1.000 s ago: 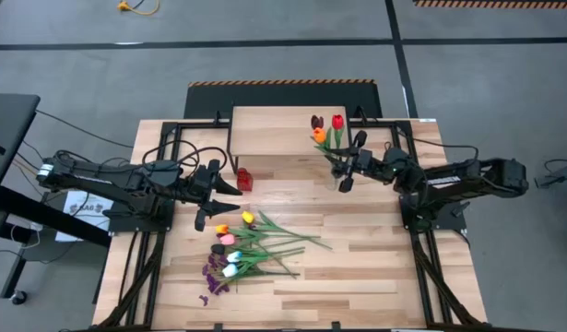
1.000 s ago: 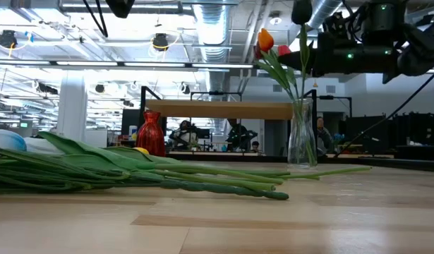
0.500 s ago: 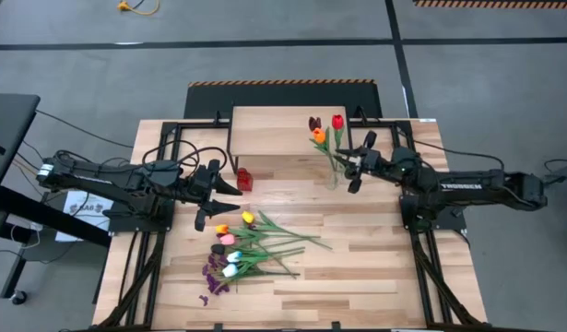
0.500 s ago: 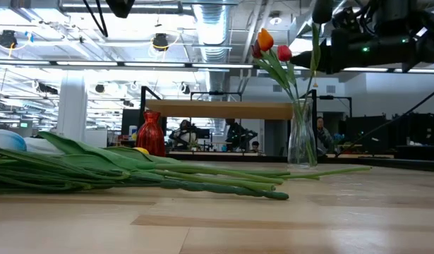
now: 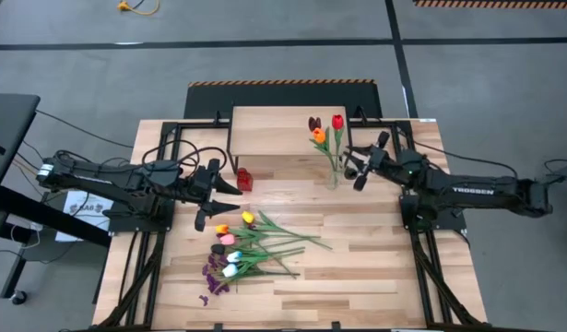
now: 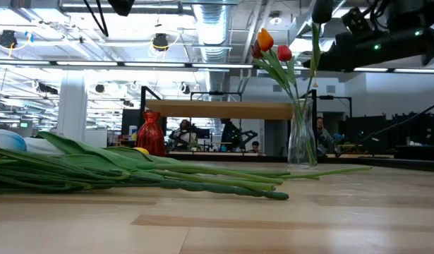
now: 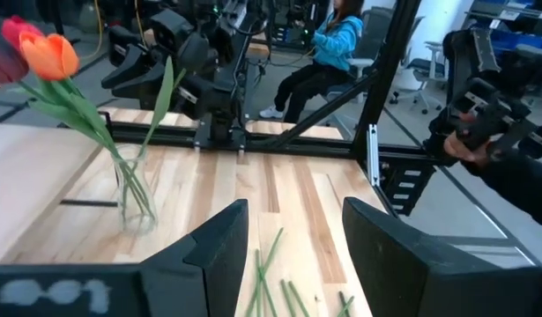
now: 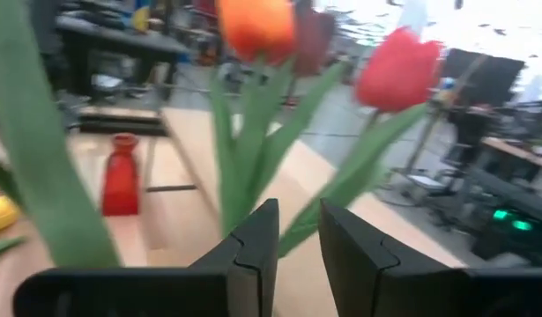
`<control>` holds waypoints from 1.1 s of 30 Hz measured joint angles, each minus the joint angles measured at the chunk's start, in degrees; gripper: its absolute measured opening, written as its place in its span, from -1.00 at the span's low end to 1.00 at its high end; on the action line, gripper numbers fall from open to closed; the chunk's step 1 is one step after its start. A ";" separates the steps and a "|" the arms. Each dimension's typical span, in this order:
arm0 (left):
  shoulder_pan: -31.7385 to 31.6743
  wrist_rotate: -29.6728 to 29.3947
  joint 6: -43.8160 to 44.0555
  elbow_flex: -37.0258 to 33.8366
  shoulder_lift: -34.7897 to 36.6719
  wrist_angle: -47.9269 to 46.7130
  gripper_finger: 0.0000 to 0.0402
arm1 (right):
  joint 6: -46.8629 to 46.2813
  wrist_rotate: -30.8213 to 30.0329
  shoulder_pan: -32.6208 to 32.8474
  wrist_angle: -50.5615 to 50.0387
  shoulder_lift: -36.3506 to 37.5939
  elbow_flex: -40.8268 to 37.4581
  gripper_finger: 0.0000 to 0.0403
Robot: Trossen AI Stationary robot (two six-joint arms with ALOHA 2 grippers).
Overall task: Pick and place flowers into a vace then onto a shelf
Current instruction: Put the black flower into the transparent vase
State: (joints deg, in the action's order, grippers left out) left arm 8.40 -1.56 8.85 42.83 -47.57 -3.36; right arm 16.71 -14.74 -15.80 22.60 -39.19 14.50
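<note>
A clear glass vase stands on the desk just in front of the shelf, holding an orange tulip, a red tulip and a dark maroon one. The right gripper hovers just beside the vase at bloom height, jaws parted by a narrow gap with nothing between them. The left gripper hangs above the desk near a small red vase, jaws apart and empty, pointing nearly level above the remaining flowers, which lie in a loose heap near the middle of the desk.

The danger, by my reckoning, is the tall, narrow vase: a brush from the right arm against the stems or leaves could tip it, and lifting it onto the shelf by its slick glass invites a slip. The heaped stems cross one another, so a pick may drag neighbours along.

From table height the heap shows mostly as a band of green stems. The right wrist camera is crowded by blurred blooms and leaves, and the vase's rim and the shelf's legs are hard to make out from above.
</note>
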 joint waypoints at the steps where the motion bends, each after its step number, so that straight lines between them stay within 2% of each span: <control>1: 0.00 -0.18 -0.26 0.06 0.13 0.08 -0.12 | 0.13 -2.46 0.86 -0.77 0.79 0.00 -0.62; 7: 3.03 -2.63 -4.00 0.83 2.60 -0.10 -0.12 | -1.47 -17.87 8.73 -7.53 4.96 0.00 -0.62; 13: 11.57 -15.29 -7.94 0.87 6.63 -0.97 -0.12 | -6.07 -27.89 20.23 -13.56 5.65 0.00 -0.64; 17: 17.92 -20.60 -8.29 0.89 8.02 -2.05 -0.12 | -8.05 -33.57 28.62 -14.51 5.46 0.00 -0.69; 22: 26.05 -27.50 -8.26 0.87 8.11 -3.49 -0.12 | -11.52 -36.42 38.88 -13.74 5.48 0.00 -0.76; 26: 32.50 -33.49 -6.56 -1.10 8.13 -0.30 -0.12 | -14.66 -36.41 46.71 -10.78 3.80 0.00 -0.82; 29: 37.08 -38.39 -5.28 -3.85 8.11 4.78 -0.12 | -15.69 -36.40 51.71 -5.28 -0.70 0.00 -0.87; 33: 41.73 -42.82 -7.20 -7.55 8.11 10.67 -0.12 | -15.10 -36.35 56.11 7.48 -9.95 0.00 -0.94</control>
State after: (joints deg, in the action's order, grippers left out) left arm 50.14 -44.38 1.65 35.28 -39.46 7.31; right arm 1.61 -51.09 40.32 30.09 -49.15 14.50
